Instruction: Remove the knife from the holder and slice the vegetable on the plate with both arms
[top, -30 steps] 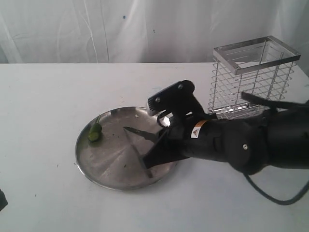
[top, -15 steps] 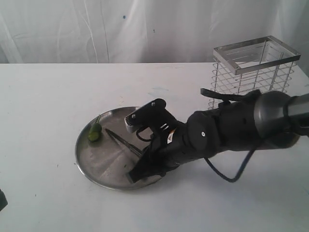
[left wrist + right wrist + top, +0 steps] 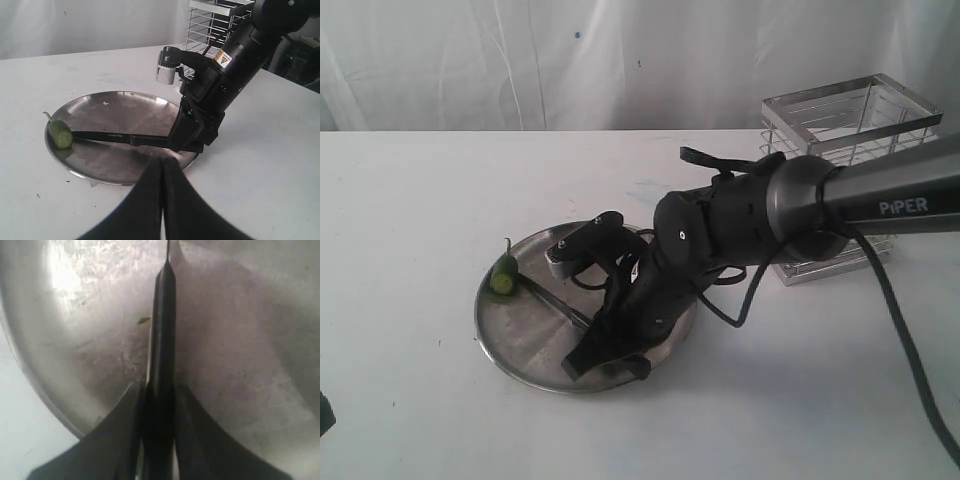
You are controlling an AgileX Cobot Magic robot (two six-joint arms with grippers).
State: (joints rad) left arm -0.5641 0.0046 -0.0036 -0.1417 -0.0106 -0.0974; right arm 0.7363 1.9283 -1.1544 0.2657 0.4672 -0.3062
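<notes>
My right gripper is shut on the knife's dark handle and holds it low over the steel plate. The long dark blade lies nearly flat across the plate, and its tip touches the vegetable. That small green piece sits by the plate's far left rim, showing a pale cut face. My left gripper is shut and empty. It hangs above the table well to the left of the plate, away from the vegetable. The wire holder stands empty at the back right.
The right arm with its grey PiPER tube and cable stretches from the right edge across the front of the holder. White table surrounds the plate, and a white curtain hangs behind.
The right arm swung left over the plate, and the knife tip travelled from mid-plate to the vegetable. The vegetable now stands slightly more upright at the rim.
</notes>
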